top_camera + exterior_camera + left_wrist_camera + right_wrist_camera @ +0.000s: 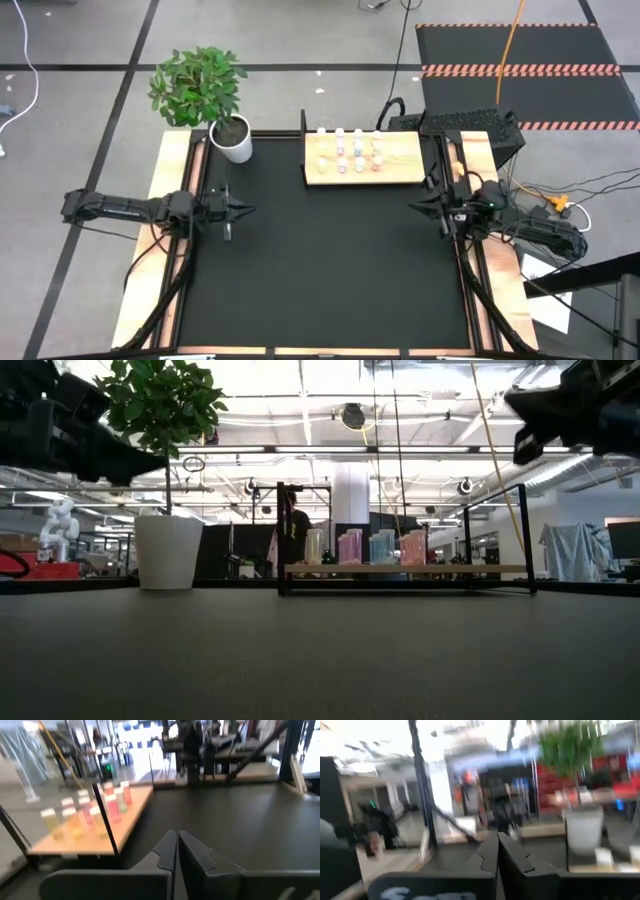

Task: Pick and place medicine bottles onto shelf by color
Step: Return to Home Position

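Medicine bottles (358, 150) were in neither grip: above the side edges of the dark desk (320, 290), the left end effector (245, 210) at 9 o'clock and the right end effector (415, 207) at 3 o'clock each had its fingers pressed together on nothing, tips facing each other. Farther off at 12 o'clock the bottles stood grouped by colour on the shelf (405, 172), with a white plant pot (236, 142) at 11 o'clock. Homing well probably meant drawing each arm outward and raised, never swinging toward 12 o'clock, lest a bottle topple.
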You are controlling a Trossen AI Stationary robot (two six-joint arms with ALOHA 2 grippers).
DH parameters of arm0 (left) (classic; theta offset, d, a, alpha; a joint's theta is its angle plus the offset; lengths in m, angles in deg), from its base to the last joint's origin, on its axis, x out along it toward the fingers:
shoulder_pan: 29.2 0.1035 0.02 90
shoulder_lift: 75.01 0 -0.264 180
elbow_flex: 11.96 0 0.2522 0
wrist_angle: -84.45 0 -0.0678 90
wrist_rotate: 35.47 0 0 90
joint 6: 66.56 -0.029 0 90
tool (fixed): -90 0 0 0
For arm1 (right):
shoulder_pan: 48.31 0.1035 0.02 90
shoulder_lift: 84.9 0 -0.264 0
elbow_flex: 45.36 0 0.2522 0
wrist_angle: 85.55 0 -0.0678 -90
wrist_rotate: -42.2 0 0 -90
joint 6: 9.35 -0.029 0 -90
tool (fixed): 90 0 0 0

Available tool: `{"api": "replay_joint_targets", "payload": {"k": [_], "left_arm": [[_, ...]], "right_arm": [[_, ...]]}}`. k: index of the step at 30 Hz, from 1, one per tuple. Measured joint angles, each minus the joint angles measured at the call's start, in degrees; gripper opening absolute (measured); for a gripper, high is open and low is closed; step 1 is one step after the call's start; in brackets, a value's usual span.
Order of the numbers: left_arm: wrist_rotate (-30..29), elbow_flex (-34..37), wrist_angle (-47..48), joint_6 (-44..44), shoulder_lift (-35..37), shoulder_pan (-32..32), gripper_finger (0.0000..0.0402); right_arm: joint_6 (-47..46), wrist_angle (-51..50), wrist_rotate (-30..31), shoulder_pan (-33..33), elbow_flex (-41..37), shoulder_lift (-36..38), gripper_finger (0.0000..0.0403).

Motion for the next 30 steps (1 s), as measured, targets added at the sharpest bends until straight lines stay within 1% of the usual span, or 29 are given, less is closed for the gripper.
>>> {"api": "replay_joint_targets", "payload": {"k": [3,5,8,10,12,18,20,25,30], "left_arm": [[0.22,0.0,3.37,2.66,-0.08,0.18,0.0023],[1.47,0.0,3.74,5.18,-0.12,0.09,0.0023],[2.89,0.0,-0.52,7.6,0.07,-0.58,0.0023],[3.03,0.0,-3.76,7.73,1.42,-1.3,0.0018],[2.71,0.0,-4.33,7.58,3.33,-1.9,0.0007],[1.53,-0.02,-1.14,10.43,7.83,-4.47,0.0006],[0.84,0.0,0.47,10.07,8.5,-5.25,0.0003],[-5.22,-0.01,2.03,6.42,8.84,-5.62,0.0012],[-5.05,0.0,1.33,2.53,8.91,-5.63,0.0013]], "right_arm": [[0.47,-2.63,0.15,-0.02,-0.04,-0.8,0.0],[0.5,-3.73,0.1,-0.02,-0.07,-0.76,0.0],[-0.02,-4.84,0.11,-0.02,-0.11,-1.03,0.0],[-0.04,-4.32,0.09,-0.02,-0.14,-0.97,0.0],[-0.04,-4.58,0.09,-0.02,-0.15,-0.99,0.0],[-0.04,-4.52,0.09,-0.02,-0.2,-0.99,0.0],[-0.04,-4.54,0.09,-0.02,-0.22,-0.99,0.0],[-0.04,-4.54,0.09,-0.02,-0.24,-0.99,0.0],[-0.04,-4.54,0.09,-0.02,-0.24,-0.99,0.0]]}}
